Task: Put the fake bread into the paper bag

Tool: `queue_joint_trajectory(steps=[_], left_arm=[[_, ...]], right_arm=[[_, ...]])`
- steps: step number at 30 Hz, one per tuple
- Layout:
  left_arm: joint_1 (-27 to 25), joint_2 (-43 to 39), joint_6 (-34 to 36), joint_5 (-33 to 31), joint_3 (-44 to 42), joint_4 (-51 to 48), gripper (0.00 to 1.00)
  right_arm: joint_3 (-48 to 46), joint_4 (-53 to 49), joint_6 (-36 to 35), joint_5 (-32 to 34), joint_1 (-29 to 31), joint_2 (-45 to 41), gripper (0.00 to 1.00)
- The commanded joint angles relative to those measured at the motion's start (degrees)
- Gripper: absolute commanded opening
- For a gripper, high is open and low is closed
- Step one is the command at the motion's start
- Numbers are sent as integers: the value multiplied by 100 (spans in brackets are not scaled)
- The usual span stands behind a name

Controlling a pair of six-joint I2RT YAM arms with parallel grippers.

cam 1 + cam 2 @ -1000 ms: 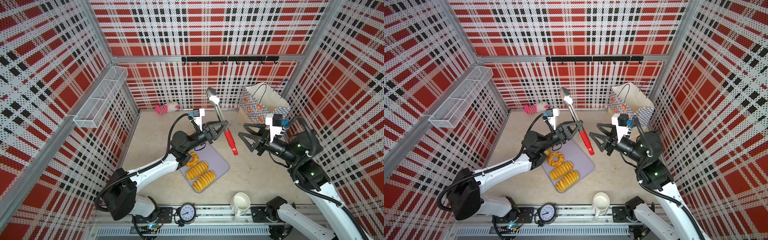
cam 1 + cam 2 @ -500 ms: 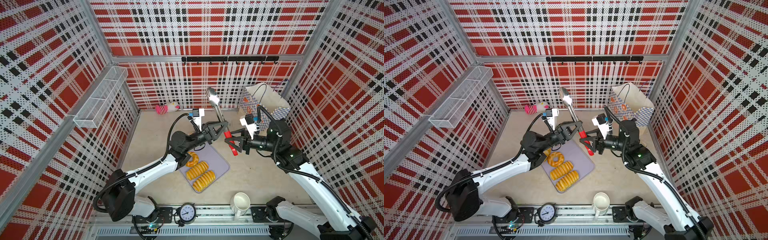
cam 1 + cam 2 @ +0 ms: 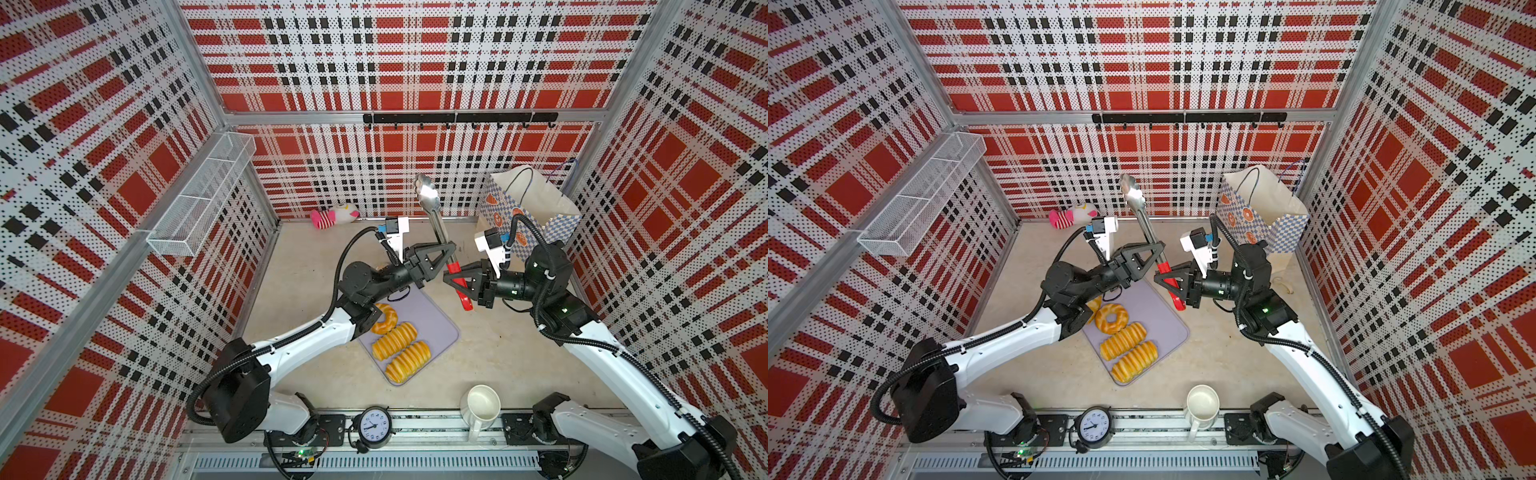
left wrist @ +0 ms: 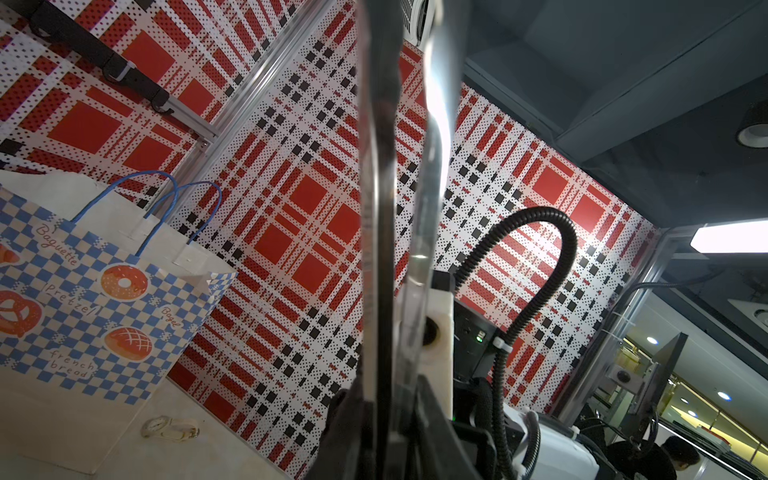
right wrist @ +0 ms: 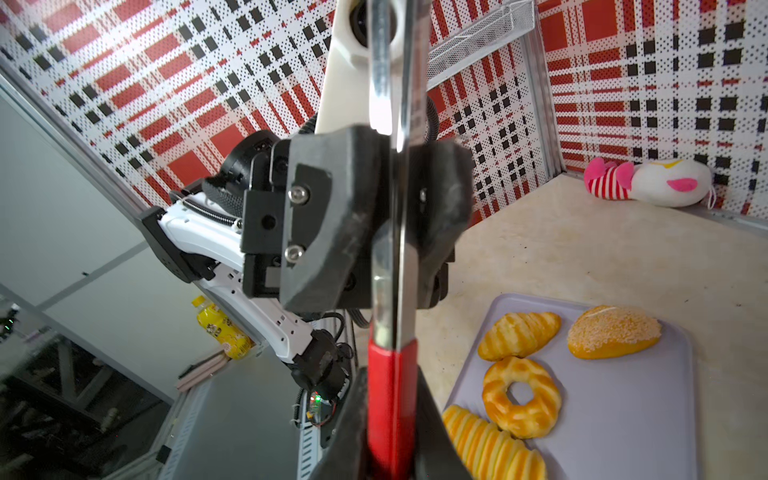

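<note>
Mid-frame in a top view, the left hand (image 3: 448, 253) is clamped shut on the steel shaft of the tongs (image 3: 434, 212), and the right hand (image 3: 457, 282) grips their red handle. The fake bread (image 3: 401, 347) lies on the grey tray (image 3: 436, 320) at lower centre. The paper bag (image 3: 528, 203) stands upright, right of centre.

The right gripper (image 3: 455, 279) is brought across from well to the right of the tongs (image 3: 432, 208) onto their red handle (image 3: 466, 298), just beside the left gripper (image 3: 445, 254); its jaws, spread wide a second ago, are now closed against the handle from both sides; the right arm (image 3: 590, 349) is stretched further inward behind it.
</note>
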Motion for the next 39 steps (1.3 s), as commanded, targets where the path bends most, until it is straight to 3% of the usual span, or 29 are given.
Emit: queue_joint_trajectory(steps=[1,4,7,12,16,19,25,27,31,39], left_arm=[[35,-39,-32,69,9,230,26],[113,-128,-42,-1,-164,230,45],[282,-294,-109,81,-416,160,73],[652,-1068,242,15,-980,-1177,96],[755,-1965,1252,-1025,-938,-3721,98],[911,-2388,1605,-1323,-777,-5054,98],[1362,-2850,2199,-2288,-531,-7088,98],[1555,-2888,2226,-2372,-581,-7400,98],[1858,-2709,2278,-2041,-674,-7556,98],[2151,-2382,2554,-1412,-871,-7241,98]], right_arm=[[-43,582,276,-164,28,0,4],[-36,393,126,16,27,-104,0],[80,-213,-272,429,26,-248,0],[656,-2303,-1446,2182,16,-587,0],[1012,-3803,-2064,3916,14,-863,0],[1210,-4700,-2373,4816,20,-843,0],[1358,-5887,-2725,5660,42,-556,3],[1298,-6019,-2683,5567,56,-451,4],[949,-5652,-2412,4773,55,-333,7],[753,-5084,-1213,3437,62,411,6]])
